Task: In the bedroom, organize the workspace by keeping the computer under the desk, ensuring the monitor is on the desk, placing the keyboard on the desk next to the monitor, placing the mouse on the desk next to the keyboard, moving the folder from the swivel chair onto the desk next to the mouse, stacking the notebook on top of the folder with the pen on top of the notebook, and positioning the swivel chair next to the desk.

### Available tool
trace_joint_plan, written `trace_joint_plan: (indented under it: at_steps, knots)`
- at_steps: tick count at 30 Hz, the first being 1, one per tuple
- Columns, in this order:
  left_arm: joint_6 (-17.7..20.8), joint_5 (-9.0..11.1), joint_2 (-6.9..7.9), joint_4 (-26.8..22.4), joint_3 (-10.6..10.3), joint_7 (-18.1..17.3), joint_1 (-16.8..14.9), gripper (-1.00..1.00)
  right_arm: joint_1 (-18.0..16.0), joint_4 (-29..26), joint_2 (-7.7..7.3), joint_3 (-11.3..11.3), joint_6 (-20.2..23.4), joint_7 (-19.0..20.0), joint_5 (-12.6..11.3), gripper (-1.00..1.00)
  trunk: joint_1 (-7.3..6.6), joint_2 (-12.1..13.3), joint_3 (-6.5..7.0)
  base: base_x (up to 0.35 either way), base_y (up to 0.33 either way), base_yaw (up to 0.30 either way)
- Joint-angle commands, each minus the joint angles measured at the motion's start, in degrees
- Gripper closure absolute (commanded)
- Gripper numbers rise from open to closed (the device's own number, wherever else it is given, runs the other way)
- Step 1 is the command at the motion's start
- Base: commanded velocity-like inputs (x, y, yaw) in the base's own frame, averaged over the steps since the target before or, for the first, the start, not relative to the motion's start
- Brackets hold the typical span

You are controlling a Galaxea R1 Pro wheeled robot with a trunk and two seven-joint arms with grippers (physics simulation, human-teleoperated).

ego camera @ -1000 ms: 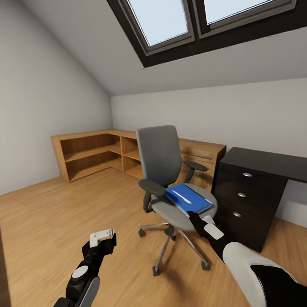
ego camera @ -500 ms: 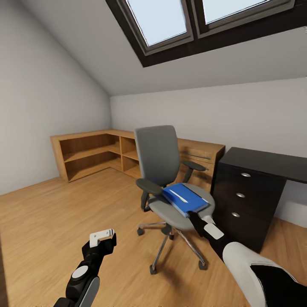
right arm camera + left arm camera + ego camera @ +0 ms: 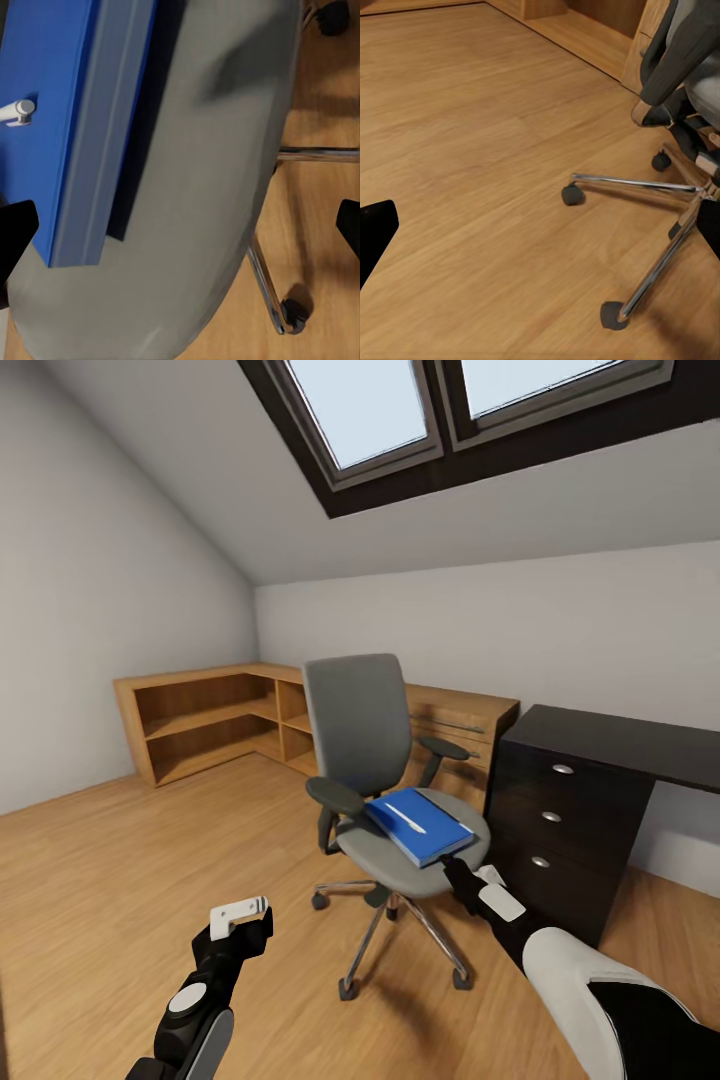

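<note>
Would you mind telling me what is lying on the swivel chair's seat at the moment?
On the swivel chair seat lies the blue folder, with the whitish pen resting on top. The right wrist view shows something dark beneath the folder; what it is cannot be told.

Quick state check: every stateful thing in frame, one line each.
Folder: closed, flat on the chair seat.
Pen: lying on the folder.
Swivel chair: upright, on the floor beside the desk.
Desk drawers: all three shut.
Left gripper: holding nothing.
Right gripper: at the seat's front edge, empty.
</note>
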Motion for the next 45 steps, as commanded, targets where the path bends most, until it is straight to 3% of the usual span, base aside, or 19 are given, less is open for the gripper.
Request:
trace_joint_plan:
  at_steps: [1,14,27,45]
  knots:
    - [0.17,0.45,0.03,-0.08,-0.1,0.46,-0.04,-1.0,-0.02,-0.06,0.0,-0.34,0.22,-0.01,0.0,-1.0,-0.01,-0.03,-0.06,0.045,-0.091,0.0]
    - [0.14,0.59,-0.25,-0.96,-0.21,0.45,-0.05,-1.0,-0.02,-0.07,-0.25,-0.34,0.17,-0.09,0.01,-1.0,-0.01,-0.03,-0.06,0.037,-0.048,0.0]
    - [0.13,0.62,-0.33,-1.23,-0.28,0.46,-0.04,-1.0,-0.02,-0.09,-0.55,-0.34,0.2,-0.1,-0.06,-1.0,2.84,-5.24,-2.4,0.0,0.0,0.0]
    - [0.22,0.62,-0.06,-1.06,-0.19,0.46,-0.04,-1.0,-0.02,-0.11,-0.83,-0.41,0.45,-0.16,-0.08,-1.0,2.84,-5.24,-2.4,0.065,0.0,0.0]
